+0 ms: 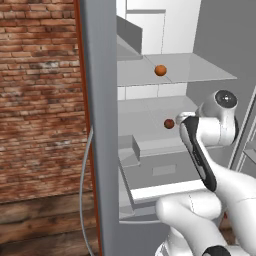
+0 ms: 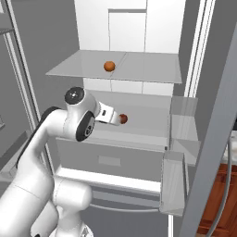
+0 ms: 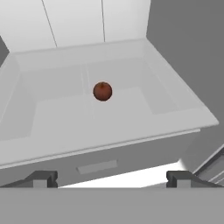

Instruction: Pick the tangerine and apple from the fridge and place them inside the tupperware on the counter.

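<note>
With its jaws spread wide and empty, the gripper faced the apple, which lay well ahead between them on the lower fridge shelf, so I judged a careless push could roll it backward.

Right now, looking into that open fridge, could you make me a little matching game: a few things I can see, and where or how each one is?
Things:
1. tangerine
2. apple
3. gripper
4. fridge door handle

Places or states:
A. on the lower shelf, just ahead of the fingers
B. thin and curved, beside the brick wall
C. on the upper shelf
D. open, holding nothing, pointed into the fridge

Pairs: 1-C, 2-A, 3-D, 4-B
</note>
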Motion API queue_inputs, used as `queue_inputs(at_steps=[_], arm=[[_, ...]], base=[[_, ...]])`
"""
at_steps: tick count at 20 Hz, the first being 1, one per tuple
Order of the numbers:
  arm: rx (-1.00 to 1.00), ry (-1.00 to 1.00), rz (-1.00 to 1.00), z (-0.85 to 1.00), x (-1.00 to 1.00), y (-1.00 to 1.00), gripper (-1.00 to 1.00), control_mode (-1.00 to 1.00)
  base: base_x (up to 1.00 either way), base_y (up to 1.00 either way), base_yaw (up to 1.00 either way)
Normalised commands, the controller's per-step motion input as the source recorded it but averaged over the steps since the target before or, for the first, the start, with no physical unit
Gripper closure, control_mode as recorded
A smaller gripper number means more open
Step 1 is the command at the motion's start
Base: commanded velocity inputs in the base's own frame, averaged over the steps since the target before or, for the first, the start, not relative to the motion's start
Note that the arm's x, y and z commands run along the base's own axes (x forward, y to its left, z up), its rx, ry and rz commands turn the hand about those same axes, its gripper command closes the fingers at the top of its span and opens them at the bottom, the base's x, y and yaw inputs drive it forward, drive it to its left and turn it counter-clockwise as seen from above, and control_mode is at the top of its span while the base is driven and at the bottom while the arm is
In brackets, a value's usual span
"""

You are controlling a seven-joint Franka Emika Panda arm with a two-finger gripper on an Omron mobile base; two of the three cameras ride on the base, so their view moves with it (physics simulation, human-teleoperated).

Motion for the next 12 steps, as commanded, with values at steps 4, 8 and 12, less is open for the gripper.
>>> queue_inputs(at_steps=[4, 8, 12], arm=[[0.01, 0.03, 0.0, -0.12, 0.39, -0.03, -1.0, -1.0], [0.0, 0.08, 0.0, -0.09, 0.44, 0.0, -1.0, -1.0], [0.0, 0.09, 0.0, -0.1, 0.42, 0.0, -1.0, -1.0]], base=[[0.0, 0.0, 0.0], [0.0, 0.0, 0.0], [0.0, 0.0, 0.0]])
